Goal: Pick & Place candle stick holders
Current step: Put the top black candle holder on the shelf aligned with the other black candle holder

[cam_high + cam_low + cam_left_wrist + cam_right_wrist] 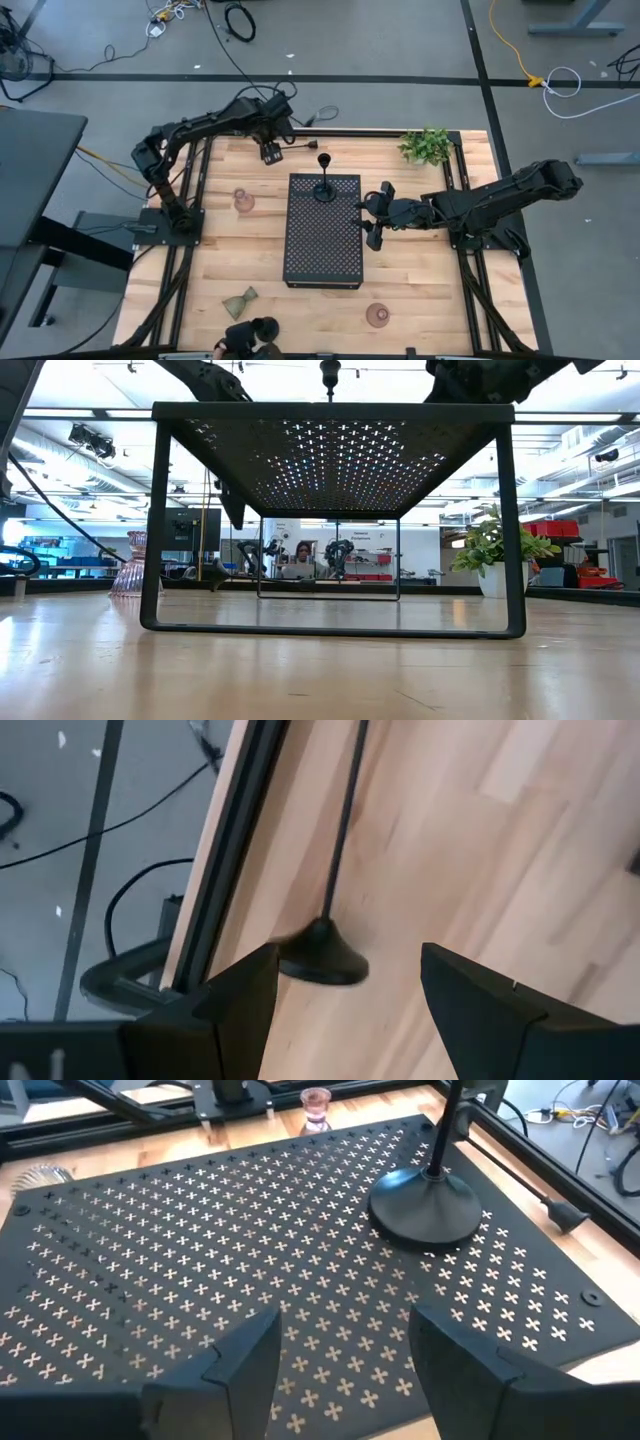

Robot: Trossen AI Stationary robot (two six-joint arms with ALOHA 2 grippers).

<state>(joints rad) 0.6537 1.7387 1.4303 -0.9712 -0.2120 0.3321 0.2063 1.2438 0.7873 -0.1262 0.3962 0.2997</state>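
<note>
1. The perforated black tray (322,250) stands on legs in the middle of the wooden counter (420,270).
2. One slim black candle stick holder (325,188) stands upright on the tray's far end, its round base (427,1205) resting on the perforated top.
3. The right gripper (372,215) hovers at the tray's right edge, jaws part open and holding nothing, a little apart from that holder.
4. The left gripper (272,152) hangs over the counter's far edge, left of the tray, jaws part open and empty above a second black holder (322,952), which lies on the wood below them.
5. A pinkish glass holder (243,201) sits on the counter left of the tray.
6. Another pinkish glass holder (377,315) sits near the front, right of centre.
7. The olive-green hourglass holder (240,301) lies tilted near the front left.
8. A leafy plant (427,146) stands at the far right corner.
</note>
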